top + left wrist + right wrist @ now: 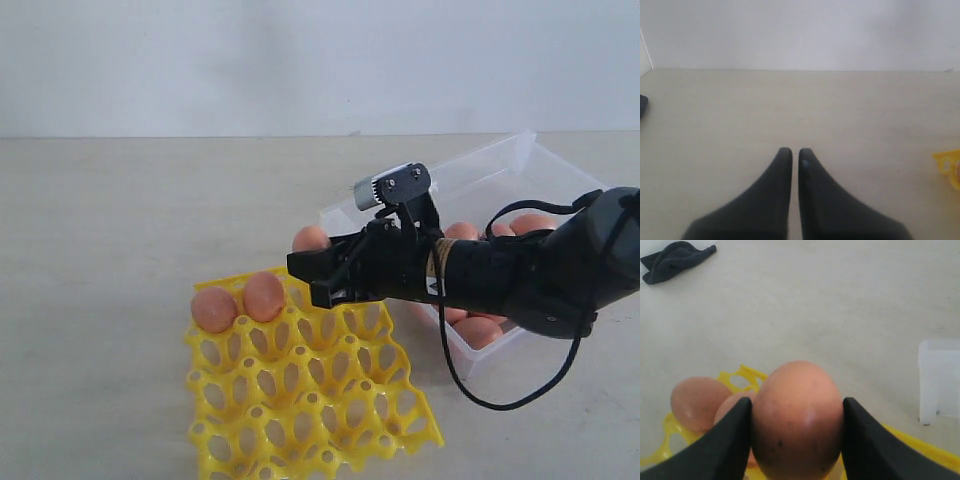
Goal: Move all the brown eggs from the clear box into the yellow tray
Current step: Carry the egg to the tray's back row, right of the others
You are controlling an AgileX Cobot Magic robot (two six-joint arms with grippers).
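Brown egg (pixel 311 238) pinched across its sides between the right gripper's (pixel 797 402) jaws, held in the air just above one edge of the yellow tray (pixel 297 372). Two eggs (pixel 214 309) sit in cups along that edge, at its corner. More lie in the clear box (pixel 500 165) beside the tray. The left gripper (pixel 795 152) hangs empty over bare worktop (pixel 790 100), jaws nearly together. Risk: lowered off-centre, the shell may strike a peg or the neighbouring egg and crack.

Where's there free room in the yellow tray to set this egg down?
Two brown eggs fill the far-left corner cups of the yellow tray; the cups nearer the camera and to their right look bare. The clear box is crowded with eggs.
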